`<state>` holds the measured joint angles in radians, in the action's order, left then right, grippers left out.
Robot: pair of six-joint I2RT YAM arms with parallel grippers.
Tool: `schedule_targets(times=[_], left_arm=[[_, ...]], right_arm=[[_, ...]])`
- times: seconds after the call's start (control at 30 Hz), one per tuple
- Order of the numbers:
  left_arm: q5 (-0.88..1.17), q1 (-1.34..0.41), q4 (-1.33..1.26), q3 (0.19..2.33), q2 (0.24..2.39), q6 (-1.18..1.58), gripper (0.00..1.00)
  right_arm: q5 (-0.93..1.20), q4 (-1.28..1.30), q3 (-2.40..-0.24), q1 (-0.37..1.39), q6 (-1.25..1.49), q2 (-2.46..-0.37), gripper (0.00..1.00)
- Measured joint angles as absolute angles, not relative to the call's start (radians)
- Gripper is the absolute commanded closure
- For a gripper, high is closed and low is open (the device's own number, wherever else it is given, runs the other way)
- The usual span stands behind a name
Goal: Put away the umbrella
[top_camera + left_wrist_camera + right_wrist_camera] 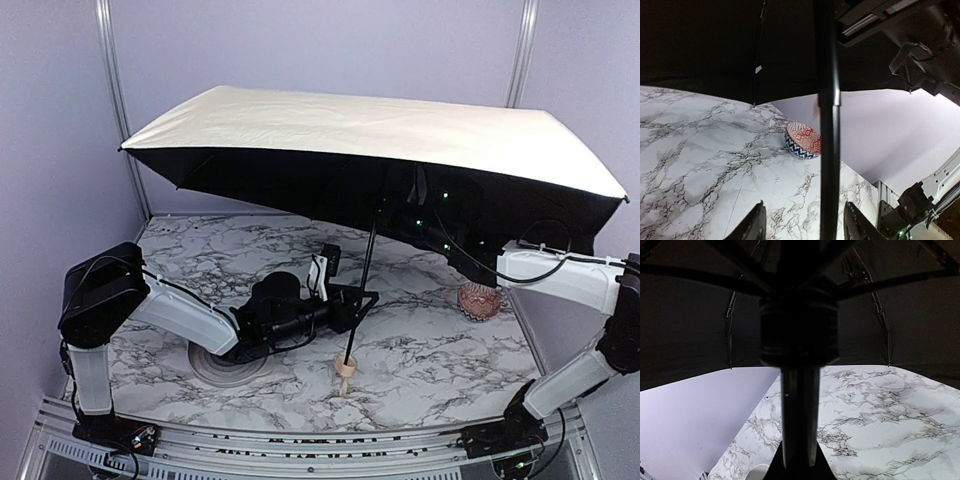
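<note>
Reaching toward 3 o'clock with left arm (185,315), left claw (803,210) half spread; stretching right arm (560,275) toward 9 o'clock, right claw (796,467) clamped on umbrella (370,125) shaft.

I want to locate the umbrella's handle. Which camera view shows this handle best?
The top external view: there the tan handle shows whole at the lower end of the shaft. The left wrist view shows only the shaft. The right wrist view shows the shaft and the runner, but no handle.
</note>
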<state>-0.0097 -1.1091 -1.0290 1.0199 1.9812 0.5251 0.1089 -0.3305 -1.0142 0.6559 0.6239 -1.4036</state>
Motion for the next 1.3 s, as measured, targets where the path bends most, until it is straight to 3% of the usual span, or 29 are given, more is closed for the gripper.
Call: schedule_targets(times=[0.03,0.1,0.27,0.47,0.6,0.7,0.83,1.03,1.3], left_arm=[[-0.01,-1.109,-1.018,1.026,1.981,0.521,0.81],[-0.016,-1.109,-1.0,1.034,1.981,0.509,0.98],[-0.009,-1.114,-0.997,1.041,1.98,0.494,1.0],[0.018,-1.11,-1.035,1.0,1.959,0.525,1.0],[0.073,-1.084,-1.182,0.9,1.95,0.596,1.0],[0.109,-1.067,-1.261,0.864,1.95,0.649,1.0],[0.14,-1.062,-1.343,0.864,1.95,0.696,1.0],[0.177,-1.073,-1.395,0.864,1.936,0.708,1.0],[0.195,-1.087,-1.389,0.855,1.894,0.695,1.0]], right_arm=[[0.092,-0.316,-1.024,0.669,0.613,-1.404,1.0],[0.049,-0.279,-1.048,0.696,0.586,-1.404,1.0],[0.004,-0.232,-1.079,0.716,0.539,-1.406,1.0],[0.044,-0.239,-1.082,0.716,0.501,-1.406,0.58],[0.128,-0.26,-1.083,0.716,0.436,-1.39,0.4],[0.185,-0.329,-1.051,0.716,0.393,-1.348,0.21],[0.251,-0.444,-0.978,0.711,0.382,-1.294,0.06],[0.363,-0.63,-0.897,0.643,0.459,-1.293,0.04],[0.448,-0.825,-0.974,0.566,0.6,-1.424,0.12]])
